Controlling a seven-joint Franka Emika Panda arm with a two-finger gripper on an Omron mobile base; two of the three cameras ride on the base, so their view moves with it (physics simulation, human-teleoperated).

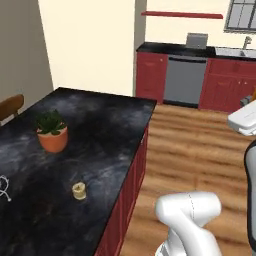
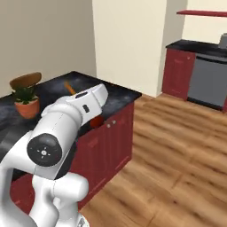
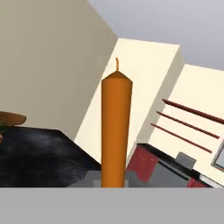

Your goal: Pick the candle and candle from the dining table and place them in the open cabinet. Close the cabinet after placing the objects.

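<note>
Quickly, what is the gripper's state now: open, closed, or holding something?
Gripper: closed on the orange taper candle.

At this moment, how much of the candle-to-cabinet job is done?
Nothing is stored yet. In hand: the orange taper candle stands upright right in front of the shut gripper, seemingly gripped at its base. Left: the squat jar candle sits on the dining table; both need shelving, then the cabinet door needs closing.
</note>
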